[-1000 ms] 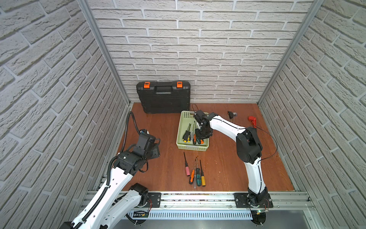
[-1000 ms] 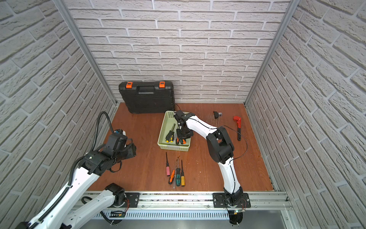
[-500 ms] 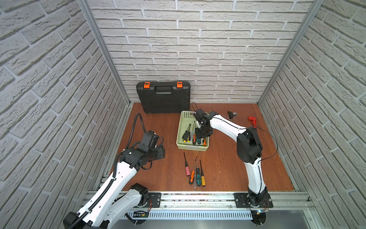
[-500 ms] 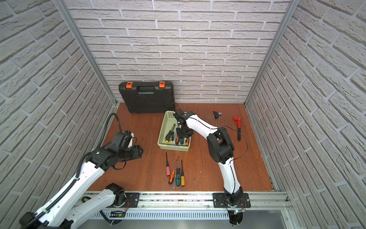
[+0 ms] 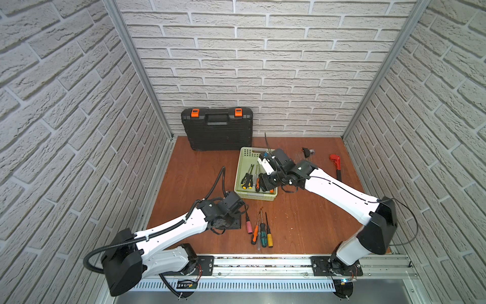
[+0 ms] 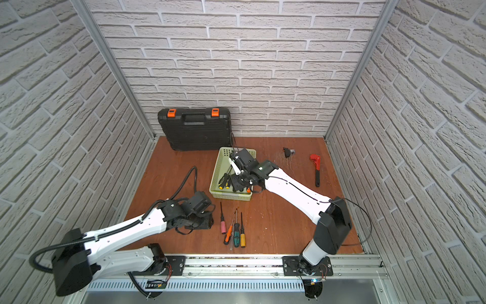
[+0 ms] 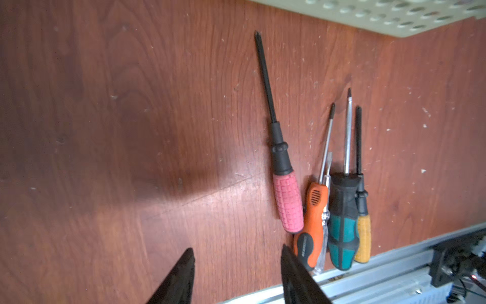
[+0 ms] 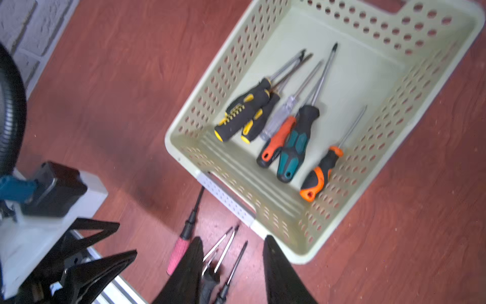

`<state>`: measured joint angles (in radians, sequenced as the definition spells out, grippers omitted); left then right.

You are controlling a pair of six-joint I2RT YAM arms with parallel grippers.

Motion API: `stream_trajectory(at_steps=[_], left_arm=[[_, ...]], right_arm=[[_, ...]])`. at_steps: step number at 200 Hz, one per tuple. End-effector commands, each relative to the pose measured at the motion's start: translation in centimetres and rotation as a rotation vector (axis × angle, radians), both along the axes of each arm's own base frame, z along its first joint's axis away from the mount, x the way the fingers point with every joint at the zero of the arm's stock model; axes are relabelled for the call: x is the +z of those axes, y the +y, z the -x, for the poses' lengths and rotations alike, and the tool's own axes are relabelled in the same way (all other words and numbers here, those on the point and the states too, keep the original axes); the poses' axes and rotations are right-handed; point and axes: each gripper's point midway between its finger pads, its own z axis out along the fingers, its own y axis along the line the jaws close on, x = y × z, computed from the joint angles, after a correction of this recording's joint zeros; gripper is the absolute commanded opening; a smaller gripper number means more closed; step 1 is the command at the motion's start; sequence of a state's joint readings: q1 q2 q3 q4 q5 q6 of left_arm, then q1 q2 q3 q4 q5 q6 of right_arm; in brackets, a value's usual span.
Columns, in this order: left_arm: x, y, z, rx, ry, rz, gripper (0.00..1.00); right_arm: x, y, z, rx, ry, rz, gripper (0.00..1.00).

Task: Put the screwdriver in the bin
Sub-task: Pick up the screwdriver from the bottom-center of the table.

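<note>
Right gripper [image 8: 233,238]: within the last second you let its jaws part above the bin [image 8: 226,65]. They now stand spread and empty. An orange-and-black screwdriver [image 8: 319,171] lies inside the bin against a side wall, with several others beside it, so that delivery appears complete.

Left gripper [image 7: 236,248]: you have swung it in from well away from the bin to the row of screwdrivers on the worktop [image 5: 302,223], just outside the bin's near wall. Its jaws are spread and hold nothing. The pink-handled screwdriver [image 7: 288,202] lies nearest it and is the likely next pick. Several screwdrivers remain outside the bin, so the task is unfinished.
</note>
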<state>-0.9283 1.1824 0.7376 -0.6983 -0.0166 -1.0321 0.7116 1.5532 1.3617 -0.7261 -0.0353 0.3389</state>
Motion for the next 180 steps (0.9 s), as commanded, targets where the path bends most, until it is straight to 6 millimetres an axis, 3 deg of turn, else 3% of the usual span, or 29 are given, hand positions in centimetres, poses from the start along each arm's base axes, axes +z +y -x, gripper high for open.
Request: stream_trajectory(at_steps=[1, 32, 59, 121, 180], left_arm=[[1.1, -2.3, -2.0, 0.044, -0.08, 0.019, 0.53], [0.0, -4.3, -2.2, 0.038, -0.057, 0.011, 0.53], [-1.4, -5.3, -2.2, 0.013, -0.003, -0.024, 0.54], [-3.9, -5.8, -1.6, 0.003, 0.063, -0.069, 0.52], [-5.8, -5.7, -1.5, -0.009, 0.094, -0.094, 0.46]], right_arm=[[-0.4, 0.6, 1.6, 0.008, -0.011, -0.109, 0.4], [-2.2, -0.7, 4.1, 0.025, -0.022, -0.106, 0.4], [-3.1, -2.3, 5.2, -0.008, -0.032, -0.1, 0.4], [-3.5, -3.5, 6.2, -0.038, -0.043, -0.125, 0.4], [-4.6, -3.1, 6.5, -0.043, -0.002, -0.135, 0.4]])
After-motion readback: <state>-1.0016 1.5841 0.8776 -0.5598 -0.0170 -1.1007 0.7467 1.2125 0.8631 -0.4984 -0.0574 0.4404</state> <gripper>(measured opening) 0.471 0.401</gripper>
